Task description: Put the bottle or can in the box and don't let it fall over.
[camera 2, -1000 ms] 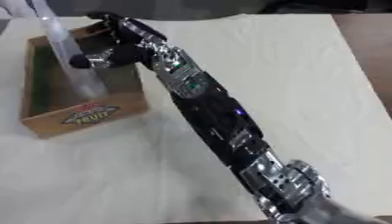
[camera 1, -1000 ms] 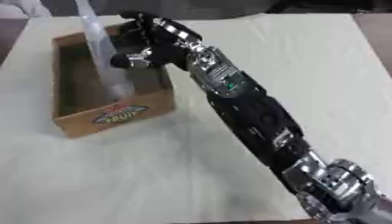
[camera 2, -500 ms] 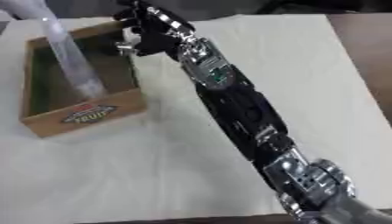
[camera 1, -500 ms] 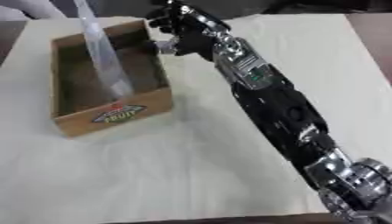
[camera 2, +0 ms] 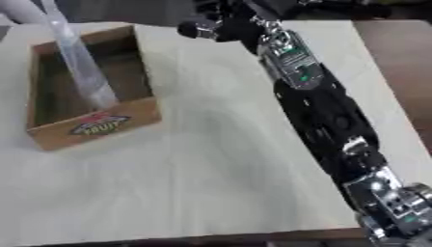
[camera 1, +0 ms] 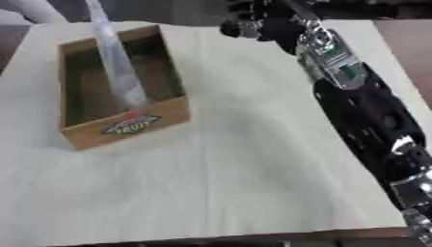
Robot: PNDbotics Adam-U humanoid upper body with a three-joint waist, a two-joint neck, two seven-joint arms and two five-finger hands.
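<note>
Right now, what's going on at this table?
The robot's right hand is up at the table's far edge, well to the right of the cardboard box and holding nothing, fingers curled. A clear plastic bottle stands in the box, tilted, its base by the middle of the near side, with nothing touching it. The left hand is not in view.

A cream cloth (camera 1: 236, 159) covers the table (camera 2: 397, 53).
</note>
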